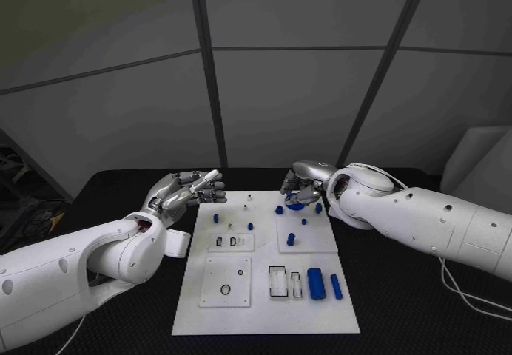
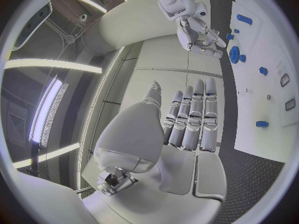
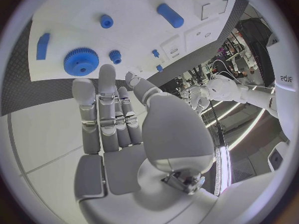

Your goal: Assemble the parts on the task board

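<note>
The white task board [image 1: 267, 310] lies in the middle of the black table. At its far end lies a blue gear [image 1: 296, 206] with small blue pegs [image 1: 280, 210] beside it. My right hand [image 1: 304, 183] hovers just above and behind the gear, fingers bent and holding nothing; in the right wrist view the gear [image 3: 81, 61] lies just past the fingertips [image 3: 106, 74] of that hand [image 3: 118, 129]. My left hand [image 1: 192, 188] is raised off the board's far left corner, empty. In the left wrist view, its fingers [image 2: 193, 117] are extended side by side.
More blue pegs [image 1: 215, 218] stand on the board's left half and middle [image 1: 290, 239]. A thick blue cylinder [image 1: 316, 283] and a thinner one [image 1: 336, 287] lie near the front right, beside rectangular slots [image 1: 280, 282]. Black table [image 1: 416, 310] surrounds the board.
</note>
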Robot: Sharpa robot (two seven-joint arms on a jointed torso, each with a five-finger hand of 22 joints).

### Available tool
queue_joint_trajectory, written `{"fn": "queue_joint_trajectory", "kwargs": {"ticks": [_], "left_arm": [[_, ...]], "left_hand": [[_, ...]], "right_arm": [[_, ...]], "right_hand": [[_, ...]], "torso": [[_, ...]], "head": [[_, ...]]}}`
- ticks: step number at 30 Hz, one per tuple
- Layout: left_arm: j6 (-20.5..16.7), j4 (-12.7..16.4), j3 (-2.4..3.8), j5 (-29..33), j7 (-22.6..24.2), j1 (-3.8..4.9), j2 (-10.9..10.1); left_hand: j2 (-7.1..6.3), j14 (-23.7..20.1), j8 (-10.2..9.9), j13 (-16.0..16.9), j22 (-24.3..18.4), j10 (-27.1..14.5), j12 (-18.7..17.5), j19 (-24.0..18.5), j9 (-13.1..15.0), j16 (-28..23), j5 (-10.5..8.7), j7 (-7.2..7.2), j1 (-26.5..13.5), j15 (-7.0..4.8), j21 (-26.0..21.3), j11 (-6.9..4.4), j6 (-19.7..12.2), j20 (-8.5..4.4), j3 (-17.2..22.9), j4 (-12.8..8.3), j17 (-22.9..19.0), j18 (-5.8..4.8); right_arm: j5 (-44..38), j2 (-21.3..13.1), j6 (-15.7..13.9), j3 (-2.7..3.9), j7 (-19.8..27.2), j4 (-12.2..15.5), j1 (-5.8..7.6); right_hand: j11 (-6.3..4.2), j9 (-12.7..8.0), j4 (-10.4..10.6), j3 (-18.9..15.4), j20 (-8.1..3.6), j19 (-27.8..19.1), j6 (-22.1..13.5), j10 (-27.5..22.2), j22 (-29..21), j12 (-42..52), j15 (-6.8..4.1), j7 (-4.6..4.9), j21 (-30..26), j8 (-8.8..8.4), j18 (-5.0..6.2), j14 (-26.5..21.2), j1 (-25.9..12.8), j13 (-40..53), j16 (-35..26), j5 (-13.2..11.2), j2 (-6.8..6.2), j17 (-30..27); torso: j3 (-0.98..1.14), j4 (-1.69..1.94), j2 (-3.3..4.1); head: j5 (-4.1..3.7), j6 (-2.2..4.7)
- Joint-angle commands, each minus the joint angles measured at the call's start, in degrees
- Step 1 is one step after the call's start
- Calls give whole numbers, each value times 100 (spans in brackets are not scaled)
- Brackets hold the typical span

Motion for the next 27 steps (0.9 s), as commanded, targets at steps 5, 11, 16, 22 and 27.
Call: {"fn": "queue_joint_trajectory", "kwargs": {"ticks": [5, 11, 16, 22, 27], "left_arm": [[162, 84, 10, -75, -56, 18, 0], [176, 107, 10, -75, -71, 20, -2], [185, 105, 10, -75, -79, 21, -1], [187, 109, 10, -75, -91, 24, -6], [187, 117, 10, -75, -100, 27, -21]], "left_hand": [[60, -4, -48, -9, -23, 41, -46, -11, -19, -50, -23, 4, -42, 39, -30, 10, 61, 33, -48, -5, -11, -76], [63, -4, -56, -9, -29, 43, -58, -13, -24, -63, -29, 6, -49, 41, -36, 12, 60, 35, -59, -9, -11, -76], [63, -4, -56, -9, -29, 43, -58, -13, -24, -63, -29, 6, -49, 41, -36, 12, 60, 35, -59, -9, -11, -76], [67, -2, -67, -9, -37, 44, -75, -15, -30, -79, -38, 10, -59, 44, -44, 16, 57, 38, -75, -14, -11, -76], [67, -1, -74, -9, -42, 43, -85, -16, -34, -89, -42, 13, -65, 46, -48, 18, 55, 40, -85, -18, -11, -76]], "right_arm": [[-684, 45, 382, 5, -346, 68, 27], [-762, 106, 409, 5, -353, 77, 28], [-787, 179, 439, 4, -351, 21, 29], [-799, 270, 501, 3, -349, -113, 29], [-801, 313, 606, 2, -363, -152, 28]], "right_hand": [[35, -7, 1, 8, 51, 218, -95, -180, 713, -18, 64, 64, 506, -26, -146, 122, 31, 0, 419, 18, -74, 362], [43, -4, 32, 2, 65, 478, -119, -174, 1463, -17, 88, 66, 1009, -23, -253, 117, 45, 5, 1070, 36, -56, 952], [45, -4, 42, 23, 72, 606, -146, -166, 1854, -18, 98, 61, 1269, -25, -310, 104, 55, 5, 1595, 48, -47, 1467], [47, -2, 42, 50, 76, 618, -143, -160, 1934, -17, 102, 64, 1331, -22, -319, 80, 69, 4, 1731, 71, -29, 1580], [46, 1, 46, 78, 80, 664, -134, -138, 2060, -14, 102, 63, 1407, -20, -339, 78, 72, 6, 1878, 82, -9, 1731]], "torso": [[-10, 35, 96], [-13, 41, 110], [-10, 48, 112], [-8, 51, 129], [-10, 41, 138]], "head": [[-25, -22], [-45, -46], [-21, -68], [12, -86], [35, -102]]}}
